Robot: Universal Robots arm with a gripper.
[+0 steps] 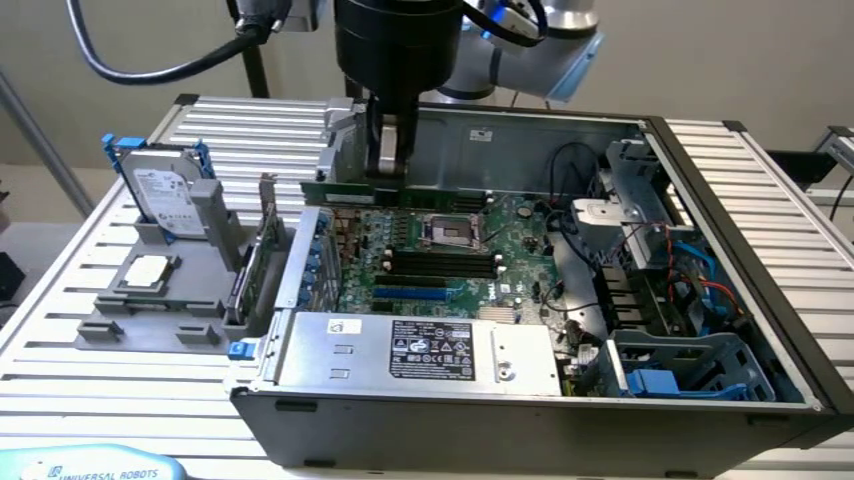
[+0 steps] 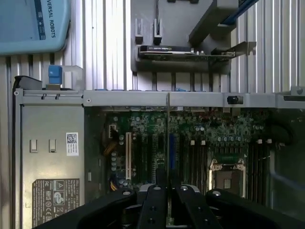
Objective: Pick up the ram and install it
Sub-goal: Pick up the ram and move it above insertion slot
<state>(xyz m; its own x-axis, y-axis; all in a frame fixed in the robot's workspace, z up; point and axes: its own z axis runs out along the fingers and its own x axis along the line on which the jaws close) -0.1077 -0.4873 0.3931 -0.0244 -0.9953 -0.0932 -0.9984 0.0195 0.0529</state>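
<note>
In the exterior view my gripper (image 1: 388, 165) hangs over the back part of the open computer case, shut on the ram (image 1: 334, 188), a long green stick held level and on edge above the motherboard (image 1: 514, 270). The stick sits just beyond the CPU socket (image 1: 447, 232) and the row of black slots (image 1: 434, 262). In the wrist view the ram (image 2: 167, 138) appears edge-on as a thin line running out from between my black fingers (image 2: 153, 205), over the blue slot (image 2: 172, 152) and the green board.
The case holds a grey power supply (image 1: 414, 350), cables and a drive cage (image 1: 694, 375). Beside the case, a grey fixture (image 1: 147, 320) carries a hard drive (image 1: 167, 195), a processor chip (image 1: 144, 272) and an upright expansion card (image 1: 267, 240). A blue teach pendant (image 1: 94, 465) lies at the table's front.
</note>
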